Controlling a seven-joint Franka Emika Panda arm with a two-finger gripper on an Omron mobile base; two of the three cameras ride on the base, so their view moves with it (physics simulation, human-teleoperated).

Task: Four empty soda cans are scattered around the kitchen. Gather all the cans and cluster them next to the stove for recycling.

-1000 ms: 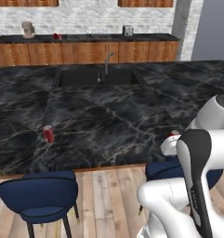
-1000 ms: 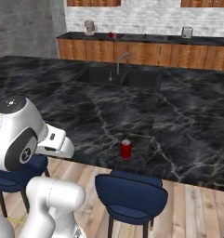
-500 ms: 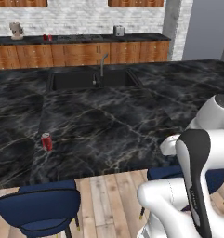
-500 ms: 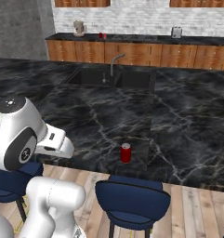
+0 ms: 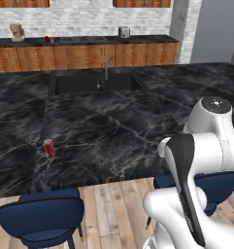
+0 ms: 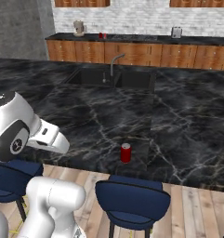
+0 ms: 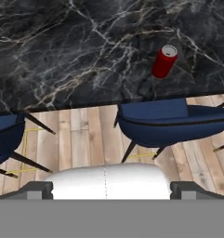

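From the left base view, one small red cylindrical soda can (image 5: pixel 49 148) with a silvery top stands upright on the black veined marble island surface (image 5: pixel 113 126), near its front edge and well short of the recessed black sink (image 5: pixel 96 83); two more small red shapes (image 5: pixel 49 39), probably cans, sit on the far back counter well beyond that sink, beside a beige coffee grinder (image 5: pixel 16 32). From the right base view, a different near can (image 6: pixel 126 153) stands alone close to the surface's front edge, directly above one of the dark blue round stools (image 6: pixel 132 201), with the sink well behind it; a red spot (image 6: pixel 102 35) on the far counter is too small to count. In the hand view, one can (image 7: pixel 164 61) stands near that edge above a blue stool. The jaws stand fully open and hold nothing, likely because the arm hangs folded above the floor, well apart from the can.
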